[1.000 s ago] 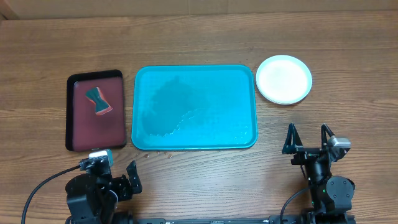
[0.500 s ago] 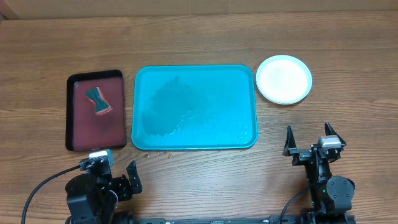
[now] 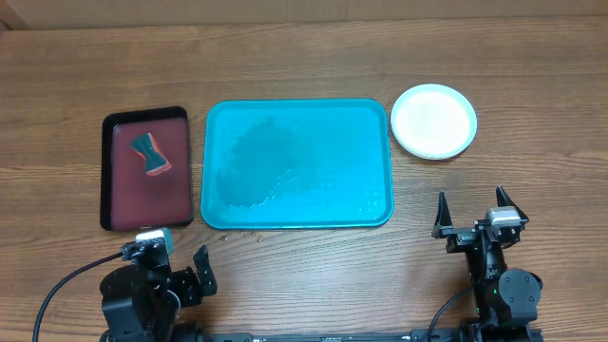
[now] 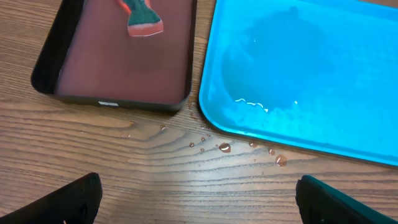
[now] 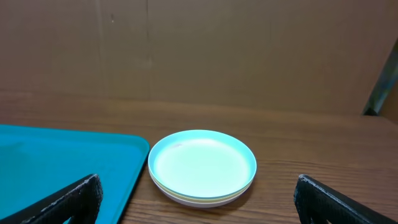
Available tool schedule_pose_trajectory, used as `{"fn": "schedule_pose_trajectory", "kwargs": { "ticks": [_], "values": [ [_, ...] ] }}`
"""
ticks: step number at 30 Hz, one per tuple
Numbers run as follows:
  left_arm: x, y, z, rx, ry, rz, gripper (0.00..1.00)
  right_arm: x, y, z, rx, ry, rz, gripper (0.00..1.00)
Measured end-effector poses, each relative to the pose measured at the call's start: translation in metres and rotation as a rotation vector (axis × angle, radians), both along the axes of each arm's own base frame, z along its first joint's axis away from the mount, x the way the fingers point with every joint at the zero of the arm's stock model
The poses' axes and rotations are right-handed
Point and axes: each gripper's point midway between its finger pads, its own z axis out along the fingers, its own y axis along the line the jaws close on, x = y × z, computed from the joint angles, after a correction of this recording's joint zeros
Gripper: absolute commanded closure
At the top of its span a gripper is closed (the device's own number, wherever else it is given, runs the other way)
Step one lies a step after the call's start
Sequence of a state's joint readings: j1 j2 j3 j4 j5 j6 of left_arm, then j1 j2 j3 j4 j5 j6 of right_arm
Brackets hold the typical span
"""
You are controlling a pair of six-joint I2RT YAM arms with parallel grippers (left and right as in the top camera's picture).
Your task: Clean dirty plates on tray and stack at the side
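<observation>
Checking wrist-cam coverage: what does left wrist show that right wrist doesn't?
Left wrist only: the dark maroon tray with a red-and-teal sponge in it, and droplets on the wood near it. Right wrist only: the stacked plates, mint-blue on top, and a brown wall behind. Both: part of the turquoise tray, the wooden table, and that arm's own open claw: left claw, right claw.

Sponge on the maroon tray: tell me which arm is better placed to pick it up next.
Left. The sponge lies in the maroon tray, just ahead of the left tool, which is open. The right tool sits beyond the turquoise tray, near the stacked plates.
</observation>
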State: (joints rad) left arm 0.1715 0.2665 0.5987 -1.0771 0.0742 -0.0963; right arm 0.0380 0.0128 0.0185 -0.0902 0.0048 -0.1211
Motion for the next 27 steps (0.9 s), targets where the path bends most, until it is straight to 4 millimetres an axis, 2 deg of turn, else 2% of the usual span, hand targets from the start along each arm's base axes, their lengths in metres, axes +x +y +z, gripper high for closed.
{"fn": "schedule_pose_trajectory", "kwargs": {
  "ticks": [19, 23, 27],
  "values": [
    [0.000, 0.000, 0.000, 0.000, -0.001, 0.000, 0.00, 0.000, 0.000, 0.000, -0.003, -0.001, 0.000, 0.00],
    [0.007, -0.001, 0.007, 0.002, -0.040, -0.012, 0.00, 0.000, 0.000, 0.000, -0.003, -0.001, 0.000, 0.00],
    [0.018, -0.011, 0.019, 0.000, -0.107, -0.075, 0.00, 0.000, 0.000, 0.000, -0.004, 0.000, 0.000, 0.00]
  ]
}}
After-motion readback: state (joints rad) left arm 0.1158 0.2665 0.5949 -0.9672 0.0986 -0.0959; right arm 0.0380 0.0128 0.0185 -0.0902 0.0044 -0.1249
